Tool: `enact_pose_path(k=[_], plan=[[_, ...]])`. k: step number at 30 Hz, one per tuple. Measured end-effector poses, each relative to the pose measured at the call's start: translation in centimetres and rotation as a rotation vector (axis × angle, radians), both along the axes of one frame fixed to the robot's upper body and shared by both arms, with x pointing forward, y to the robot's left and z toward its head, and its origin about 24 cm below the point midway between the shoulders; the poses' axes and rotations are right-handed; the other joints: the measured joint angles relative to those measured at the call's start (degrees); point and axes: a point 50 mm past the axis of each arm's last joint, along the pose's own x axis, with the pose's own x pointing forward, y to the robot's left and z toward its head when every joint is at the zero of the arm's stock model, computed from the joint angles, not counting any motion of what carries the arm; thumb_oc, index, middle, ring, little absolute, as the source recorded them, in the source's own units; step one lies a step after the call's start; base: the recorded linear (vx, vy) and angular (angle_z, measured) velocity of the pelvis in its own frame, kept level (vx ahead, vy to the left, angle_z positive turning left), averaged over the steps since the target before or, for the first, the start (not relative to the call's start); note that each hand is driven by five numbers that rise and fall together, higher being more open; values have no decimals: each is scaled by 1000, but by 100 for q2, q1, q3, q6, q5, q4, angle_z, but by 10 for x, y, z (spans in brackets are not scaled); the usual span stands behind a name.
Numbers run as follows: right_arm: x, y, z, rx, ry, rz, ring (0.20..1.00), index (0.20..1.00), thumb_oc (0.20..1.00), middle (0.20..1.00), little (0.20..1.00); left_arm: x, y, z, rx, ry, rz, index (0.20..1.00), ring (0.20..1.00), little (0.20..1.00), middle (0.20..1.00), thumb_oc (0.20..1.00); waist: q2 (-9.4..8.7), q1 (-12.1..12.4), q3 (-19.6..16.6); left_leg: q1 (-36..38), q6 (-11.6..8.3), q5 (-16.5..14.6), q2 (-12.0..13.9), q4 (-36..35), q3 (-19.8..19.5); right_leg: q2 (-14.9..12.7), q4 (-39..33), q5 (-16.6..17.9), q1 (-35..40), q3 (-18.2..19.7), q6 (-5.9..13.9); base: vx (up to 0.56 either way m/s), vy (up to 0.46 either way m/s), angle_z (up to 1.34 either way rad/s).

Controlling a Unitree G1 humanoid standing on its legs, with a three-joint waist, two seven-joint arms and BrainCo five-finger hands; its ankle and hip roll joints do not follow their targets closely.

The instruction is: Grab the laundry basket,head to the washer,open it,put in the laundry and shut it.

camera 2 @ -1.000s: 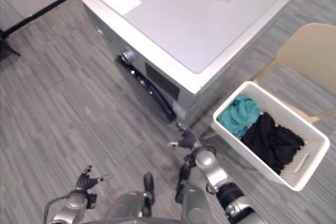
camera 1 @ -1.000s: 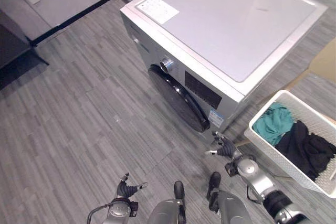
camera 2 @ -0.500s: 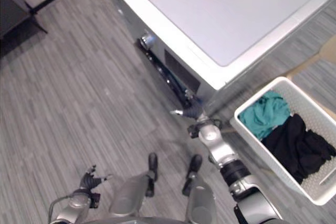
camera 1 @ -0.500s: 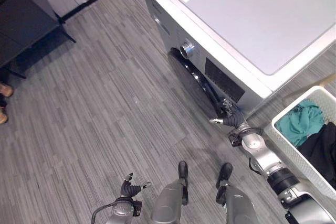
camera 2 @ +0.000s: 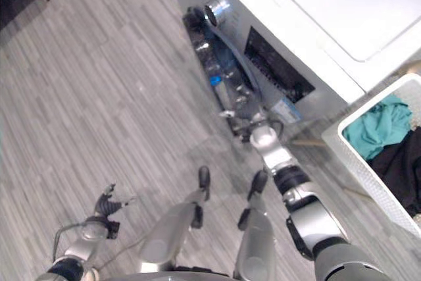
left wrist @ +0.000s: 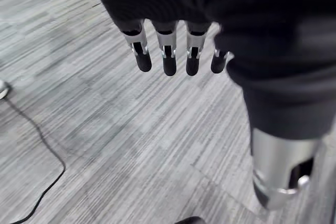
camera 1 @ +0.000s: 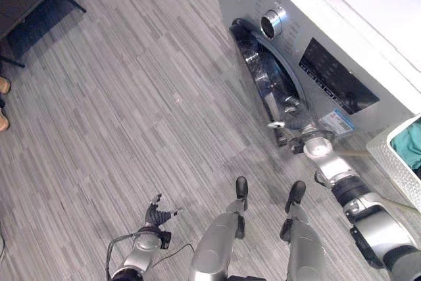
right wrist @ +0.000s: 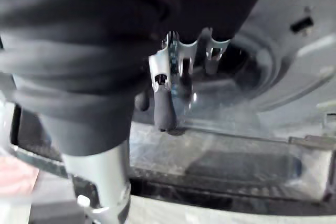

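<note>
Reaching right hand (camera 1: 297, 125) at washer (camera 1: 342, 44) door (camera 1: 266, 80) edge (fingers curled).

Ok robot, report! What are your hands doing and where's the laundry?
Right hand at the washer door, grip unclear. Left hand open, idle over the floor. Laundry in the basket, right of the washer.
</note>
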Motion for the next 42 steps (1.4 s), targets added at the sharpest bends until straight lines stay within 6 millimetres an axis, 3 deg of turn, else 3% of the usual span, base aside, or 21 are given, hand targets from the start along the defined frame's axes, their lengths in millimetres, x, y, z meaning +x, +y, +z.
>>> enact_pose_path(k=[2, 3, 5, 6, 7, 8, 10, 12, 16, 20, 22, 24, 27, 28, 33, 35, 36, 39, 40, 41, 42], plan=[[-11, 33, -7, -4, 42, 145, 1000, 1000, 1000, 1000, 1000, -2, -5, -3, -15, 12, 11, 1000, 1000, 1000, 1000, 1000, -65, 63, 5, 35, -10, 7, 72, -9, -41, 93, -81, 25, 98, -54, -36, 29, -41, 7], [-17, 67, -6, 9, 70, 241, 1000, 1000, 1000, 1000, 1000, 2, -12, -3, -44, 4, 31, 1000, 1000, 1000, 1000, 1000, -64, 73, 4, 70, -38, 24, 118, -4, -166, 149, -122, 25, 212, -164, -36, 28, -72, 25], [-17, 88, 9, 6, 37, 325, 1000, 1000, 1000, 1000, 1000, 15, -18, 2, -42, -29, 3, 1000, 1000, 1000, 1000, 1000, -64, 191, 3, 66, -69, 39, 164, -1, -278, 203, -170, 13, 270, -241, -54, 18, -66, 22], [-16, 105, 26, 13, -4, 377, 1000, 1000, 1000, 1000, 1000, 25, -22, 7, -36, -54, -16, 1000, 1000, 1000, 1000, 1000, -63, 327, 3, 58, -106, 63, 194, 1, -333, 238, -191, 2, 305, -317, -69, 15, -94, 40], [-14, 135, 72, 78, -113, 452, 1000, 1000, 1000, 1000, 1000, 43, -29, 20, -37, -122, -54, 1000, 1000, 1000, 1000, 1000, -32, 604, -3, 12, -213, 128, 213, 41, -575, 282, -163, -42, 383, -552, -125, 28, -136, 69], [-14, 144, 94, 102, -181, 484, 1000, 1000, 1000, 1000, 1000, 52, -35, 26, -43, -164, -83, 1000, 1000, 1000, 1000, 1000, 4, 643, -22, 3, -261, 144, 229, 29, -808, 310, -180, -97, 472, -730, -200, 25, -104, 104], [-16, 151, 142, 197, -333, 520, 1000, 1000, 1000, 1000, 1000, 55, -37, 29, -41, -186, -103, 1000, 1000, 1000, 1000, 1000, 71, 946, -36, -11, -328, 168, 201, 1, -1111, 304, 19, -299, 538, -1027, -226, 113, -116, 89], [-8, 138, 158, 222, -378, 478, 1000, 1000, 1000, 1000, 1000, 47, -32, 25, -39, -161, -86, 1000, 1000, 1000, 1000, 1000, 182, 1122, -116, -40, -486, 77, 183, -52, -1419, 234, 163, -499, 631, -1323, -163, 61, -23, 88], [10, 98, 124, 199, -279, 343, 1000, 1000, 1000, 1000, 1000, 6, -1, 5, 27, -19, -33, 1000, 1000, 1000, 1000, 1000, 178, 1208, -218, -52, -448, 127, 0, -57, -1373, -115, 740, -878, 443, -1161, -14, 1, 22, 47], [5, 45, 42, 150, -55, 180, 1000, 1000, 1000, 1000, 1000, -13, 6, -1, 33, 32, -5, 1000, 1000, 1000, 1000, 1000, 135, 1028, -223, -139, -337, 207, -235, -58, -1025, -417, 919, -820, 129, -683, 161, -27, 53, -21], [-1, 39, 22, 131, 7, 168, 1000, 1000, 1000, 1000, 1000, -5, 5, 3, 30, 7, -12, 1000, 1000, 1000, 1000, 1000, 84, 839, -227, -138, -330, 213, -256, -51, -875, -426, 812, -734, 71, -537, 264, -100, 89, -48], [-27, 29, -6, 147, 63, 192, 1000, 1000, 1000, 1000, 1000, 20, -2, 20, 15, -101, -33, 1000, 1000, 1000, 1000, 1000, -63, 470, -207, -99, -325, 211, -246, 26, -543, -386, 564, -482, 63, -305, 262, -65, 66, -71], [-53, 21, -35, 128, 126, 221, 1000, 1000, 1000, 1000, 1000, 43, -7, 38, 4, -193, -48, 1000, 1000, 1000, 1000, 1000, -227, 151, -221, -33, -271, 148, -171, 9, -385, -282, 410, -380, 105, -177, 266, -36, 65, -55], [-68, 7, -56, 109, 182, 183, 1000, 1000, 1000, 1000, 1000, 61, -16, 52, -5, -266, -86, 1000, 1000, 1000, 1000, 1000, -287, -61, -203, -24, -173, 89, -104, 7, -246, -229, 376, -315, 11, -82, 226, -45, 37, -53], [-97, -33, -98, 34, 316, 63, 1000, 1000, 1000, 1000, 1000, 106, -43, 93, -8, -444, -146, 1000, 1000, 1000, 1000, 1000, -414, -541, -163, -216, -157, 58, 4, -10, 73, -156, 275, -152, -323, 45, 181, -50, 28, -49], [-104, -56, -109, -26, 354, -14, 1000, 1000, 1000, 1000, 1000, 153, -45, 152, 128, -631, -181, 1000, 1000, 1000, 1000, 1000, -665, -952, 79, -387, -103, 138, 77, -62, 368, -76, 100, 156, -613, 179, 195, -67, 16, -63], [-105, -61, -110, -41, 350, -26, 1000, 1000, 1000, 1000, 1000, 165, -43, 166, 181, -654, -192, 1000, 1000, 1000, 1000, 1000, -709, -1086, 117, -408, -99, 161, 87, -91, 403, -42, 6, 238, -629, 216, 175, -63, 25, -42], [-100, -77, -98, -65, 297, -53, 1000, 1000, 1000, 1000, 1000, 195, -7, 220, 411, -700, -162, 1000, 1000, 1000, 1000, 1000, -871, -1309, 271, -464, -105, 172, 132, -113, 569, 37, -138, 371, -738, 377, 148, 19, 9, -29], [-95, -78, -91, -67, 267, -53, 1000, 1000, 1000, 1000, 1000, 198, 8, 231, 501, -683, -158, 1000, 1000, 1000, 1000, 1000, -888, -1371, 317, -474, -98, 203, 157, -147, 622, 71, -211, 399, -745, 412, 159, -18, 15, -38], [-93, -91, -80, -81, 220, -82, 1000, 1000, 1000, 1000, 1000, 198, 37, 262, 661, -701, -119, 1000, 1000, 1000, 1000, 1000, -908, -1527, 374, -468, -123, 185, 182, -177, 712, 115, -319, 480, -763, 489, 133, 61, 19, -38], [-93, -95, -77, -88, 200, -85, 1000, 1000, 1000, 1000, 1000, 196, 52, 271, 745, -678, -103, 1000, 1000, 1000, 1000, 1000, -913, -1542, 401, -442, -106, 197, 207, -190, 772, 148, -357, 575, -762, 511, 69, -2, 16, -38]])
